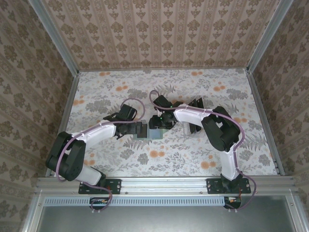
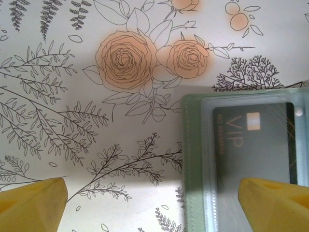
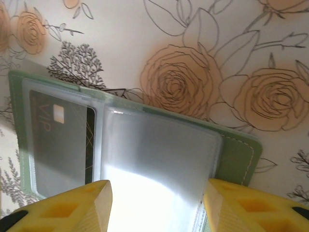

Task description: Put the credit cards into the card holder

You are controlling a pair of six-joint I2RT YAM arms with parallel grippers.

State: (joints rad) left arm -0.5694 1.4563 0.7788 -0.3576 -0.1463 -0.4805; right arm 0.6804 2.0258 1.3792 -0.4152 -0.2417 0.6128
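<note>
From above, left pincer point(image 1: 141, 129) and right pincer point(image 1: 161, 124) meet over the card holder point(image 1: 154, 133), probably to steady and fill it. Left wrist: jaws gape, one finger just beside a sleeved credit card point(image 2: 241, 145). Right wrist: jaws stand half-spread, astride a clear sleeve point(image 3: 154, 150).

Surface: table point(image 1: 193, 159), covered in a white floral print with orange roses and grey foliage. The sage-green card holder point(image 1: 155, 134) lay open and flat near the centre. The black credit cards point(image 1: 196, 104) stood grouped just right of it, slightly farther back.
</note>
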